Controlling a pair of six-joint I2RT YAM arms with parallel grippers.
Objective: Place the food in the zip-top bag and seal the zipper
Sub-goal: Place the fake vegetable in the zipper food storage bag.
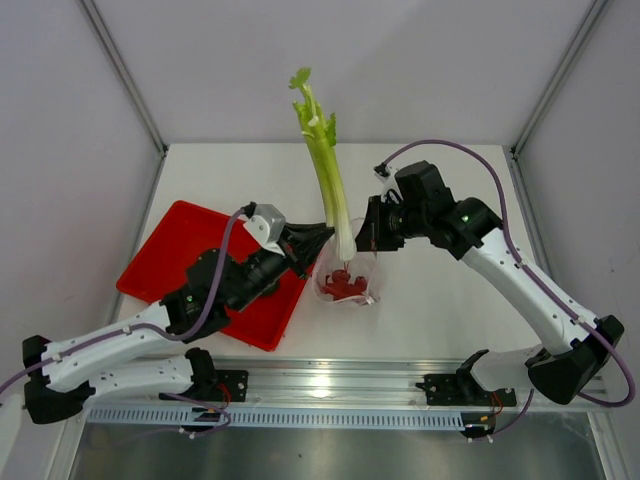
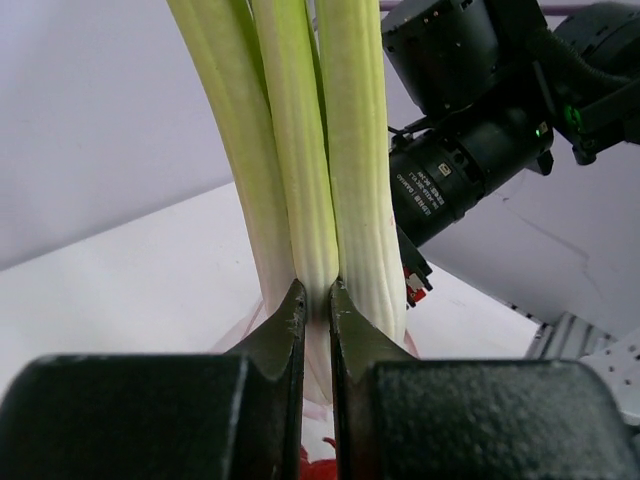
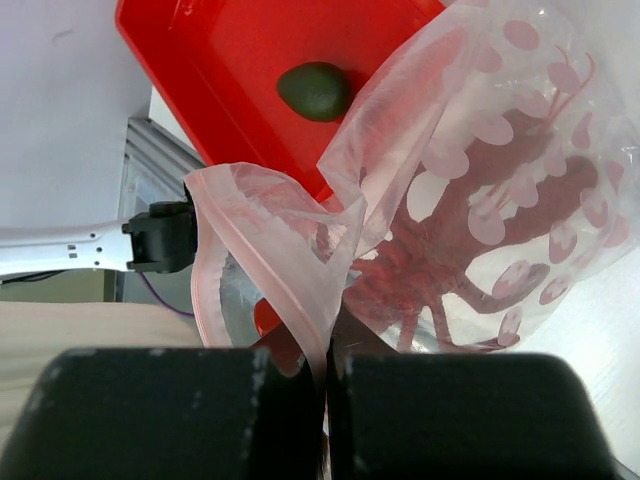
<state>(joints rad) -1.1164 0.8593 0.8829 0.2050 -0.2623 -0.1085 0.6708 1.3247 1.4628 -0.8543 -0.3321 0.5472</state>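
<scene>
Two pinches: left gripper on celery, right gripper on zip-top bag; label unreadable.

The white tabletop carries 1 red tray, lying flat on its left side near the front edge.

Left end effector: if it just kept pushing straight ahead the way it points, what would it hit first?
The left end effector pinches the celery stalk, so that comes first. Beyond it, the right end effector, holding the zip-top bag by its edge, seems straight ahead, though depth is unclear.
</scene>
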